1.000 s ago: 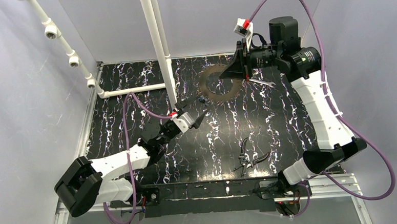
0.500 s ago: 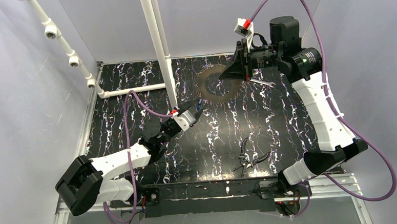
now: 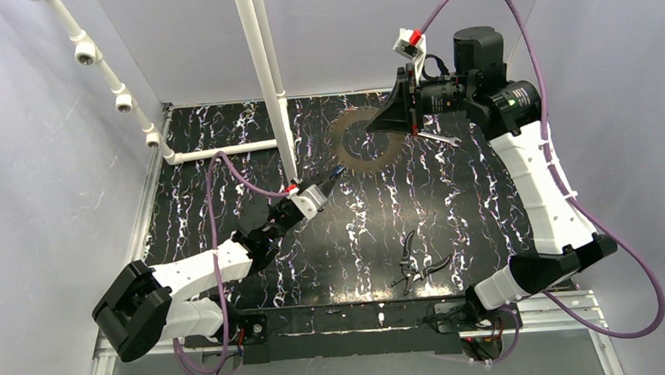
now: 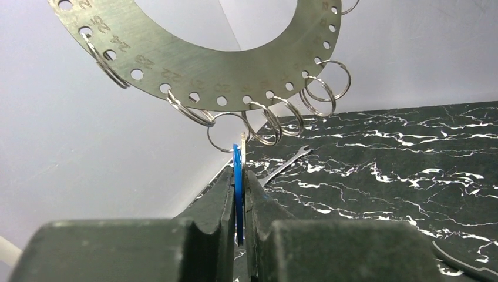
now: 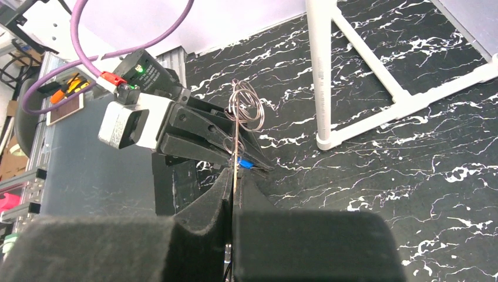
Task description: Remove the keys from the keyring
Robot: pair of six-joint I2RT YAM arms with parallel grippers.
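The right tool (image 5: pixel 235 176) is clamped on the rim of the keyring (image 4: pixel 194 56), holding the flat plate off the counter (image 4: pixel 382 164) at the far side, edge-on to its own camera and face-on to the left wrist camera; the left tool (image 4: pixel 239 176) is pinched narrow on the key (image 4: pixel 236 157), blue head between its fingers. The key hangs from a small split ring (image 4: pixel 228 130) threaded through a hole in the plate's lower rim — straight ahead of the left tool, its long axis in line with the fingers and pointing up at the plate. The left arm has the key; the right only steadies. The coming move, as I judge it, turns on that line — drawing back along it would load the split ring; freeing the key probably needs a twist too.
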